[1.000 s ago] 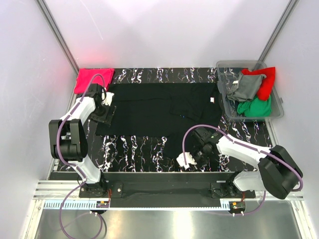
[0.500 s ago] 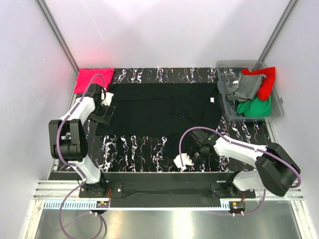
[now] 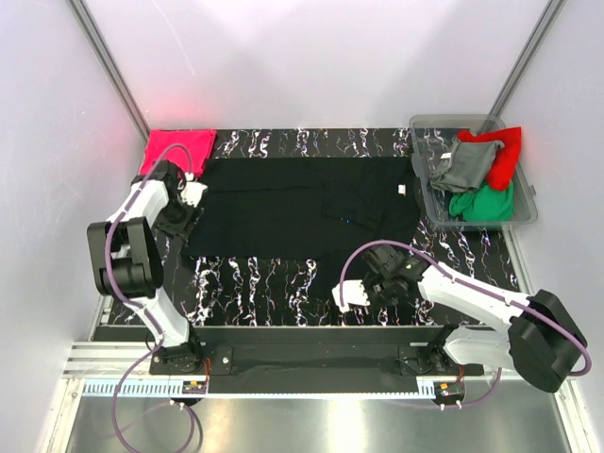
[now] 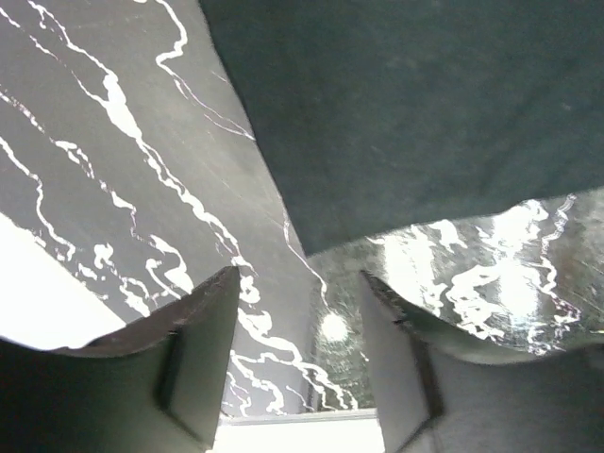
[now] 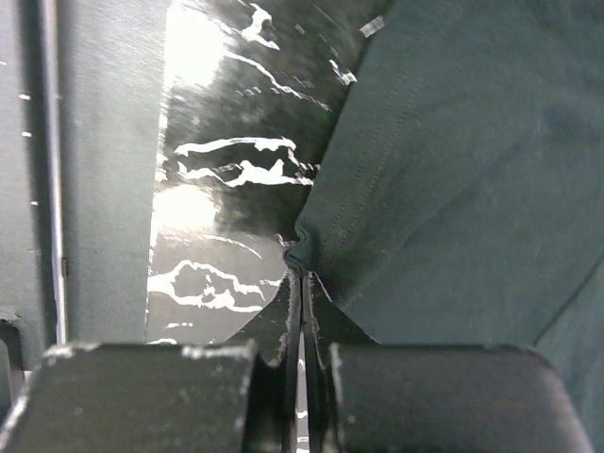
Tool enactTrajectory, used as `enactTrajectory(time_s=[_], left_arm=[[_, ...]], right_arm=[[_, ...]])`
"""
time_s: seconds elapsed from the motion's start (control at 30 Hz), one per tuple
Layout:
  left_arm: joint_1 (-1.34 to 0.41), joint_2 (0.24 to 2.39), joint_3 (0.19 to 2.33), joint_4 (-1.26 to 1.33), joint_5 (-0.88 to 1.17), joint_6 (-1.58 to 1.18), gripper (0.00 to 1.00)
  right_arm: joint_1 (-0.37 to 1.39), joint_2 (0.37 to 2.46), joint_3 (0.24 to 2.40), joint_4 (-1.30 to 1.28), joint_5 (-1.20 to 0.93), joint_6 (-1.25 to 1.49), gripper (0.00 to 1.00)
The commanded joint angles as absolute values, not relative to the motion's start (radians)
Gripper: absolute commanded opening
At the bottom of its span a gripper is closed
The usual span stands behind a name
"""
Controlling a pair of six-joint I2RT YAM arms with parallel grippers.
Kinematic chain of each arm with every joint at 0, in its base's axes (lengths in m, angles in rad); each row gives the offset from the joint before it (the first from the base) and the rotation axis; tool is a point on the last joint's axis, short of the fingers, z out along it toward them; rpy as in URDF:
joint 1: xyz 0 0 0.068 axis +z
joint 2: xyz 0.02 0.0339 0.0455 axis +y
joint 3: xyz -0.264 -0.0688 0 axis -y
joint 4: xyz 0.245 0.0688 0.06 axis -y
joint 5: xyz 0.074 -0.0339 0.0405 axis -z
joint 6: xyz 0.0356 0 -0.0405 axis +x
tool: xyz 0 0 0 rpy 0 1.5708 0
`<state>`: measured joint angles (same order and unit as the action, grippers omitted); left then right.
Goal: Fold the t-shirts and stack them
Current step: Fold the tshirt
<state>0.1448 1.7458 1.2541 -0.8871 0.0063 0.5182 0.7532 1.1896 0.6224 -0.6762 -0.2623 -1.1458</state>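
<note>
Across the middle of the overhead view, a black marble-patterned counter [image 3: 264, 283] carries a large black t-shirt [image 3: 293, 208], spread flat with one flap reaching toward the lower centre of the frame. At the upper right sits a clear plastic bin [image 3: 444, 120] holding a crumpled grey tee [image 3: 467, 170], a red tee [image 3: 505, 156] draped over its rim, and a green tee [image 3: 486, 203]. A folded pink-red tee [image 3: 175, 146] lies at the upper left, just beside the black shirt's corner. Below it, the left gripper [image 4: 297, 283] hovers at the shirt's left edge, its jaws apart over bare counter. At lower centre, the right gripper [image 5: 302, 283] has its jaws clamped together on a pinched fold at the black shirt's edge.
</note>
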Motion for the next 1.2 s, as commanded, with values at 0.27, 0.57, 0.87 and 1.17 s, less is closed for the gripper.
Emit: enactTrajectory(time_s=[0.27, 0.57, 0.87, 1.17], left_arm=[[0.218, 1.913, 1.356, -0.957, 0.12, 0.545, 0.41], [0.219, 1.939, 1.341, -0.979, 0.153, 0.535, 0.39], [0.218, 1.95, 1.333, -0.98, 0.147, 0.535, 0.19], [0.216, 1.925, 1.371, -1.015, 0.172, 0.528, 0.0]], right_arm=[[0.749, 1.154, 0.63, -0.667, -0.172, -1.063, 0.0], [0.746, 1.16, 0.617, -0.647, -0.184, -1.055, 0.0], [0.735, 1.149, 0.606, -0.638, -0.173, -1.04, 0.0], [0.568, 1.147, 0.781, -0.646, -0.081, -0.938, 0.0]])
